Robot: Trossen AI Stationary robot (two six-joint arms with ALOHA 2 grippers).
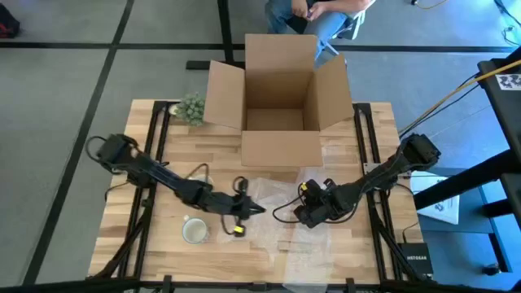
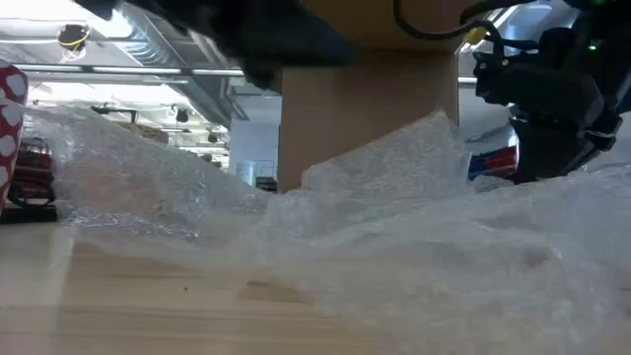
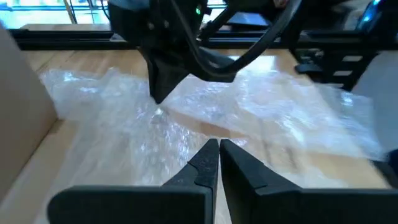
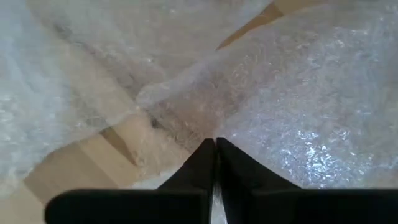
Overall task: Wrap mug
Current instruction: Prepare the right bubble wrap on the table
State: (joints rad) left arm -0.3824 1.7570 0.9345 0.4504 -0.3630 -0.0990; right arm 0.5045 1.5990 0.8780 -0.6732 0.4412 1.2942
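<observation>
Mug (image 1: pixel 194 231): you'll find it upright toward the desk's (image 1: pixel 163 252) front-left, round, pale, its mouth up, beside the wrap's left edge.
Left end effector (image 1: pixel 259 210): your slim dark fingers are pressed together, empty, over the wrap.
Bubble wrap (image 1: pixel 285 207): clear, crinkled, dimpled sheet across the desk's front middle.
Right end effector (image 4: pixel 215 144): clenched on a raised fold of bubble wrap.
Cardboard box (image 1: pixel 281 106): open, flaps out, at the back edge.
</observation>
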